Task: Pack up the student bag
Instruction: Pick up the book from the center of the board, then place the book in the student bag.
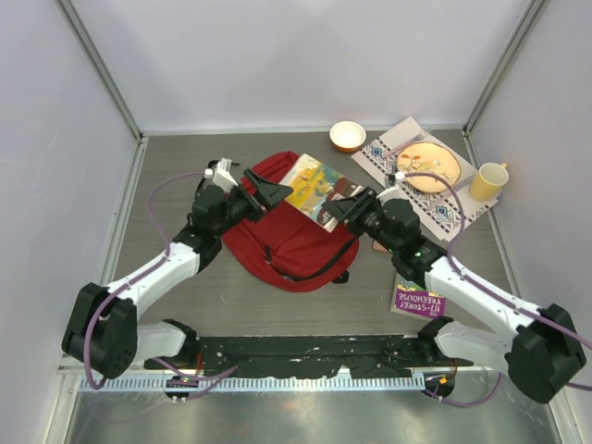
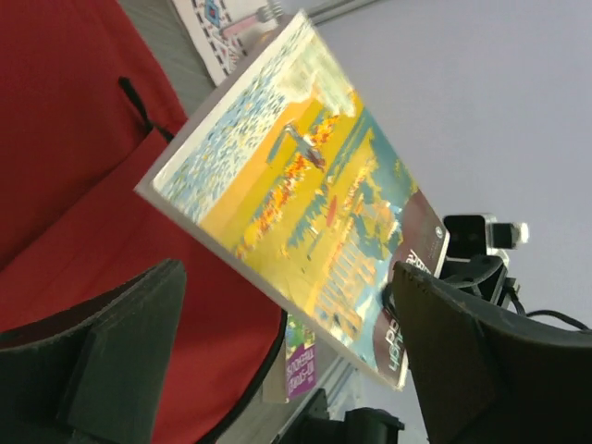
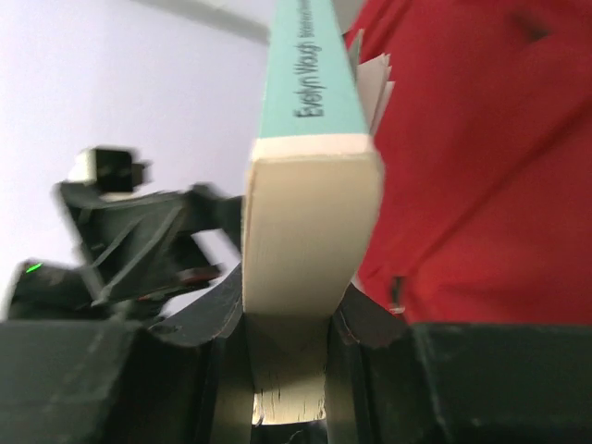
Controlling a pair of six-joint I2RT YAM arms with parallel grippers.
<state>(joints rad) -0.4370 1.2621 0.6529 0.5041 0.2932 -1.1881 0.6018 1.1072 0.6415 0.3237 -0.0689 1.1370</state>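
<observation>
The student bag, a soft red backpack, lies flat in the middle of the table. A paperback book with a yellow and blue cover hangs tilted above the bag's upper right part. My right gripper is shut on the book's right end. In the right wrist view the book is clamped between both pads of that gripper, spine up, with the bag behind it. My left gripper stands open at the book's left end. In the left wrist view the cover spans the wide gap of this gripper above the bag.
A second book with a purple cover lies by the right arm. At the back right are an orange bowl, a patterned placemat with a plate, and a yellow mug. Walls enclose the table.
</observation>
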